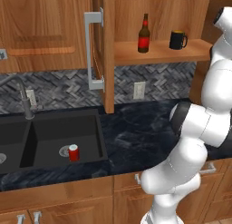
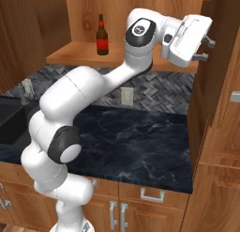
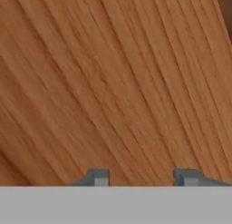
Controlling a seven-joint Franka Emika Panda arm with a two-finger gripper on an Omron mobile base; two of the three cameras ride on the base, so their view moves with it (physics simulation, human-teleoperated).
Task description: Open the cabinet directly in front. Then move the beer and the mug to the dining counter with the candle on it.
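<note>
Cabinet [image 1: 108, 51] doors are seen swung open, and the shelf inside can be looked into. In the left base view the left door is seen edge-on, with its long silver bar handle [image 1: 94, 51] pointing out toward the camera. The beer [image 1: 143, 34] is stood upright on the shelf [image 1: 158, 53], and the mug [image 1: 178, 40] is set near it on the right, well apart from the bottle. The mug's loop handle is turned to the right. In the right base view the beer [image 2: 102, 36] is seen on the same shelf, left of the arm, while the mug is hidden behind the arm.

The hand [image 2: 206, 48] is held up high at the right side of the cabinet, close to the wooden door there. Its two dark fingers [image 2: 209, 40] are pointed at the wood. In the hand view the two fingertips [image 3: 100, 177] are seen spread apart, with nothing held between them, so the hand is open. Only brown wood grain is seen in front of them, very close.

Below the cabinet, a dark marbled counter [image 1: 140, 137] is laid out, with a grey patterned wall behind it. A black sink [image 1: 50, 137] is set into the counter on the left, and a short red can [image 1: 73, 152] is stood inside it. A tap [image 1: 22, 94] is placed behind the sink.
</note>
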